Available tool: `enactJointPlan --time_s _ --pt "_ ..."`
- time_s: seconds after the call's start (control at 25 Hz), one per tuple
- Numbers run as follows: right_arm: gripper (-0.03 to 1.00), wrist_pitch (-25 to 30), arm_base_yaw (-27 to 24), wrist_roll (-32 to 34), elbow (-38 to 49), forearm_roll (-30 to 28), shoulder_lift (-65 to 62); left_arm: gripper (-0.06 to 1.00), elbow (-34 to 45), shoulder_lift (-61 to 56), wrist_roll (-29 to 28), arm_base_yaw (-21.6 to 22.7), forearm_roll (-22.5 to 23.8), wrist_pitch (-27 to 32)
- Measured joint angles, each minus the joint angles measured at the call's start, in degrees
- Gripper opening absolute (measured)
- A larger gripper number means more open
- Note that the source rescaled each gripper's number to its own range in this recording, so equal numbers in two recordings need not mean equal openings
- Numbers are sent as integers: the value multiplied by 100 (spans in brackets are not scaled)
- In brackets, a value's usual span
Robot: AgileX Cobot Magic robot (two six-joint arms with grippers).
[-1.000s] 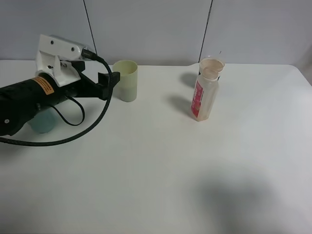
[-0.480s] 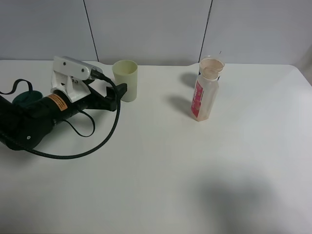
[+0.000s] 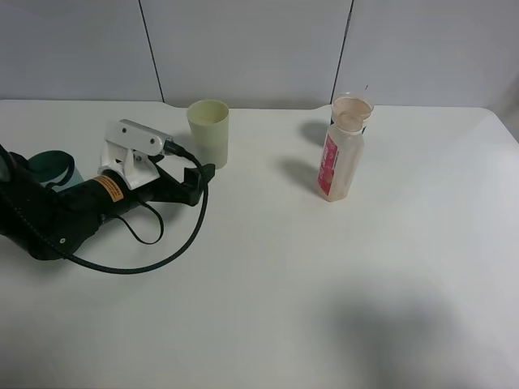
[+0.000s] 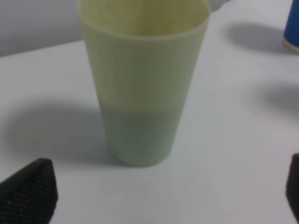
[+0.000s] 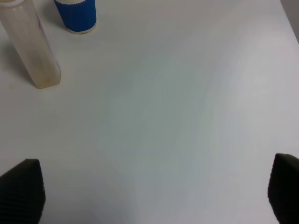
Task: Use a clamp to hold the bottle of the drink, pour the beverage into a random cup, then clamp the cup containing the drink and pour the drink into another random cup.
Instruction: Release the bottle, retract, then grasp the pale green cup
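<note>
A clear bottle (image 3: 340, 159) with a pink label stands upright at the back right; it also shows in the right wrist view (image 5: 31, 46). A blue cup (image 3: 353, 108) stands just behind it, seen too in the right wrist view (image 5: 75, 15). A pale green cup (image 3: 208, 133) stands at the back centre-left, its lower half darker in the left wrist view (image 4: 142, 84). My left gripper (image 3: 199, 173) is open and low over the table, just in front of the green cup (image 4: 161, 198). My right gripper (image 5: 152, 193) is open and empty, well short of the bottle.
A dark teal cup (image 3: 50, 165) stands at the far left behind my left arm (image 3: 73, 212). A black cable (image 3: 130, 266) loops from the arm onto the white table (image 3: 324, 284). The blue cup's edge shows in the left wrist view (image 4: 292, 28).
My left arm has dropped from above the table to just over it and swung toward the front of the green cup. The teal cup is still in view behind it.
</note>
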Motion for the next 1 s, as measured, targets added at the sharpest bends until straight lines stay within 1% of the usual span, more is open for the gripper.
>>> enactJointPlan --time_s 0.24,0.36,0.6,0.8,1.0 --pt "91 0 0 0 0 0 0 100 -113 57 0 0 24 0" --pt "91 0 0 0 0 0 0 100 -401 333 0 -6 24 -2" --pt "91 0 0 0 0 0 0 100 -578 475 0 -6 40 -2" --pt "91 0 0 0 0 0 0 100 -955 693 -24 38 66 -7" --pt "91 0 0 0 0 0 0 100 -1089 825 -41 49 94 -1"
